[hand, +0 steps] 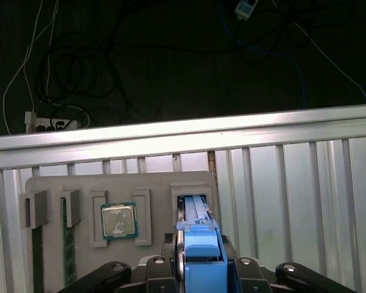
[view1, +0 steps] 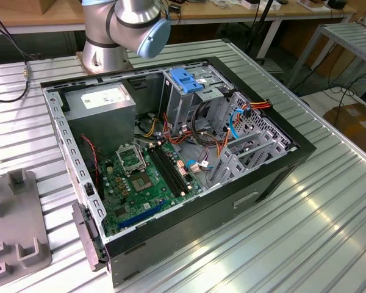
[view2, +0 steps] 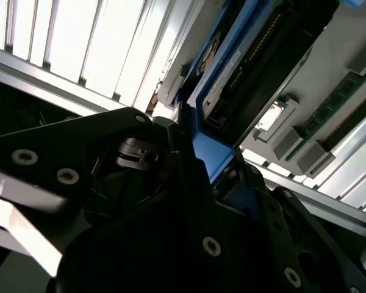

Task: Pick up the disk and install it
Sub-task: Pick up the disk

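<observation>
The disk (hand: 198, 241) stands on edge in its blue plastic bracket, and my gripper (hand: 199, 271) is shut on that bracket. It sits right over the slot (hand: 194, 204) of a grey holder tray (hand: 79, 183); whether its lower end still rests in the slot I cannot tell. In the second wrist view the disk (view2: 222, 79) runs away from my gripper (view2: 215, 163), its white label and dark edge showing inside the blue frame. The black fingers (view2: 183, 152) press the bracket from both sides.
The holder tray also carries a processor chip (hand: 118, 220) and green memory sticks (hand: 67, 250). In the exterior view the open computer case (view1: 274, 177) lies on a slatted metal table, with a drive cage (view1: 189, 104), blue latch (view1: 186, 80), power-supply box (view1: 104, 107) and the arm's base (view1: 125, 27).
</observation>
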Robot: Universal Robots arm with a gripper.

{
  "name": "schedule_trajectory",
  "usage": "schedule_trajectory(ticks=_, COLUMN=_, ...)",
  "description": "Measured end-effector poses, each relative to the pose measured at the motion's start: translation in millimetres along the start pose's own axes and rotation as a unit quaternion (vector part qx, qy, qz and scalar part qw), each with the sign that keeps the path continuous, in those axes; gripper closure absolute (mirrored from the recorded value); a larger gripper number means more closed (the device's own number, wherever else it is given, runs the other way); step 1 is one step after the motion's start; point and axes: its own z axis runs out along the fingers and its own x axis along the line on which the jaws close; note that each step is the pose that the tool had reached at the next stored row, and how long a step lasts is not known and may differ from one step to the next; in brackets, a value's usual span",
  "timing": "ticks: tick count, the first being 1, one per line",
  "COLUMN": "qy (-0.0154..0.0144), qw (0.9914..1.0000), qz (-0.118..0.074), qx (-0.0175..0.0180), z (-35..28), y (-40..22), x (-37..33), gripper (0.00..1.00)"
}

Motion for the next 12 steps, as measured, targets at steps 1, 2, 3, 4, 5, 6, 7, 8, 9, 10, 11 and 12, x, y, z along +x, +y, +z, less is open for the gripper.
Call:
schedule_trajectory(ticks=1, qy=0.0003, qw=0.99995, qz=-0.010, qx=-0.0002, z=0.1, y=-0.1, x=0.8, gripper=0.62)
schedule_trajectory(ticks=2, qy=0.0004, qw=0.99986, qz=-0.017, qx=-0.0002, z=0.2, y=-0.1, x=1.0, gripper=0.62)
schedule_trajectory(ticks=3, qy=0.0005, qw=0.99977, qz=-0.022, qx=-0.0003, z=0.2, y=-0.1, x=1.1, gripper=0.62)
schedule_trajectory(ticks=4, qy=0.0005, qw=0.99964, qz=-0.027, qx=-0.0004, z=0.2, y=-0.1, x=1.2, gripper=0.62)
schedule_trajectory(ticks=5, qy=0.0006, qw=0.99954, qz=-0.030, qx=-0.0005, z=0.2, y=-0.1, x=1.2, gripper=0.62)
schedule_trajectory(ticks=6, qy=0.0006, qw=0.99939, qz=-0.035, qx=-0.0006, z=0.2, y=-0.1, x=1.2, gripper=0.62)
schedule_trajectory(ticks=7, qy=0.0007, qw=0.99937, qz=-0.036, qx=-0.0006, z=0.2, y=-0.1, x=1.2, gripper=0.62)
schedule_trajectory(ticks=8, qy=0.0006, qw=0.99937, qz=-0.036, qx=-0.0006, z=0.3, y=-0.1, x=1.2, gripper=0.62)
schedule_trajectory(ticks=9, qy=0.0006, qw=0.99936, qz=-0.036, qx=-0.0006, z=0.3, y=-0.1, x=1.2, gripper=0.62)
schedule_trajectory(ticks=10, qy=0.0006, qw=0.99936, qz=-0.036, qx=-0.0006, z=0.3, y=-0.1, x=1.2, gripper=0.62)
schedule_trajectory(ticks=11, qy=0.0006, qw=0.99936, qz=-0.036, qx=-0.0006, z=0.3, y=-0.1, x=1.2, gripper=0.62)
schedule_trajectory(ticks=12, qy=0.0006, qw=0.99936, qz=-0.036, qx=-0.0006, z=0.3, y=-0.1, x=1.2, gripper=0.62)
